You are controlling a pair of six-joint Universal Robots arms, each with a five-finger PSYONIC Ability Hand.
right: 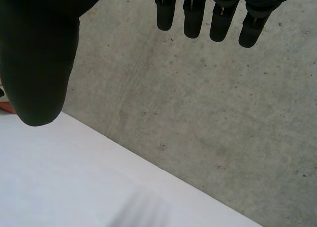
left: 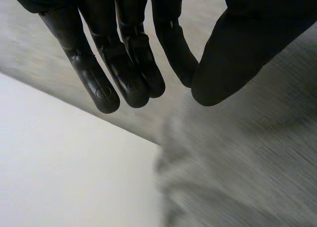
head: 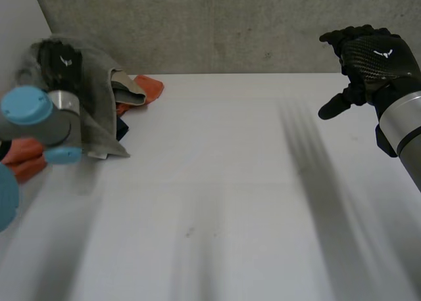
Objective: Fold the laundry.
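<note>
Backdrop: concrete wall [head: 230, 25] behind a white desk [head: 217, 183].
Laundry: heap at 10 o'clock on the desk, with a grey towel [head: 99, 110] over an orange cloth [head: 150, 89] and a dark cloth [head: 122, 129]. All crumpled.
Left robot hand [head: 62, 63]: at the heap, fingers straight, thumb close beside them, grey towel pinched between thumb and index fingertip.
Right robot hand [head: 371, 54]: raised at 2 o'clock, fingers apart, empty.
Progress: nothing folded yet; by the look of it, every piece is left to do.

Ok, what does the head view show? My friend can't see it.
The robot's left hand is at a grey cloth heaped with orange cloth at the far left corner of the white table. Its right hand hangs open in the air, holding nothing.
</note>
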